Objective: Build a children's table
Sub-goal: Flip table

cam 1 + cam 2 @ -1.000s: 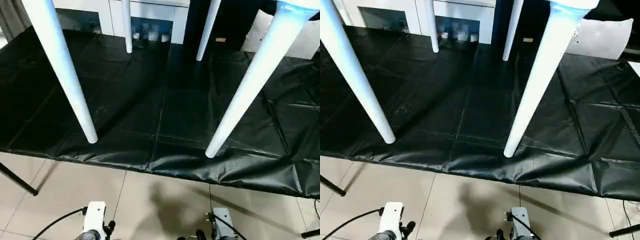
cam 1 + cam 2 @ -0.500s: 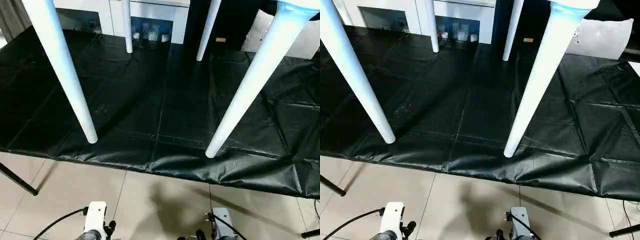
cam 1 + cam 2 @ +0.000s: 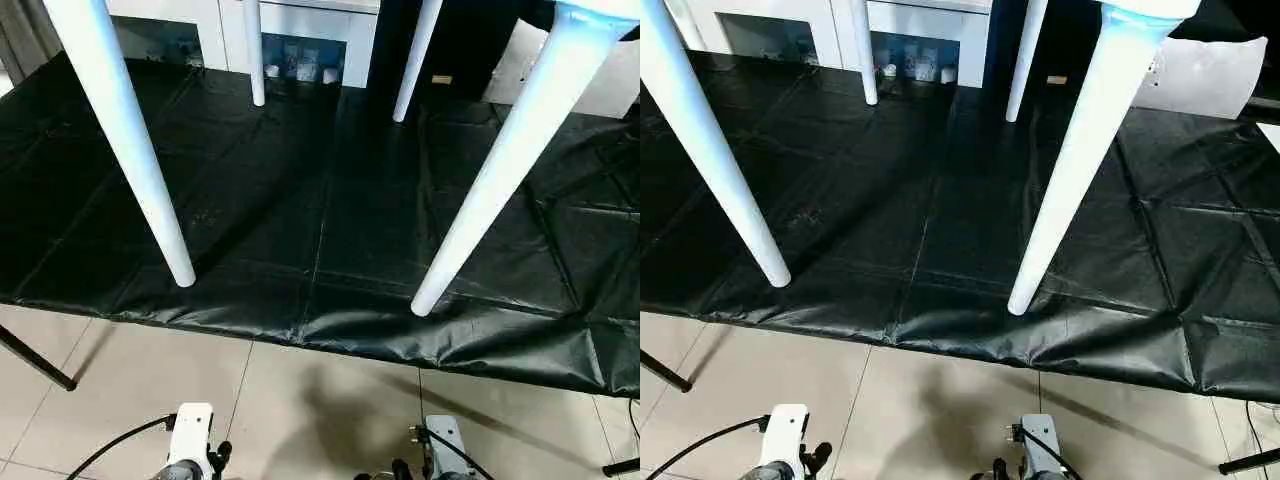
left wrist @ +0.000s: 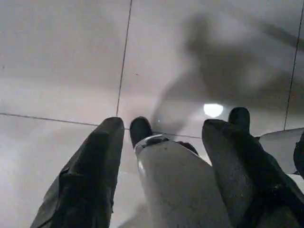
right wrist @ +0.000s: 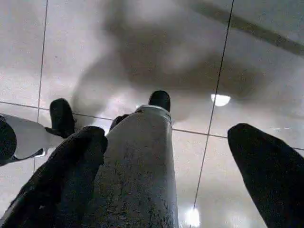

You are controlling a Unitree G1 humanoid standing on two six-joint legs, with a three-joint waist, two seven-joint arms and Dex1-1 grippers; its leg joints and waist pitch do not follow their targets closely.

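The children's table stands upright on the black-covered worktop (image 3: 320, 200), its top out of view above. Its white tapered legs come down onto the sheet: near left leg (image 3: 130, 150), near right leg (image 3: 500, 160), far left leg (image 3: 254, 50), far right leg (image 3: 415, 55). Both my arms hang low over the tiled floor, well below and in front of the worktop edge. My left gripper (image 4: 164, 124) is open with nothing held, its black fingers (image 4: 90, 175) pointing at the floor. My right gripper (image 5: 168, 134) is open wide and empty too.
White cabinets with glass doors (image 3: 300, 30) stand behind the worktop, and a pale panel (image 3: 520, 60) leans at the back right. A black stand leg (image 3: 35, 362) crosses the floor at the left. My own grey leg and black foot (image 4: 142, 130) show beyond the fingers.
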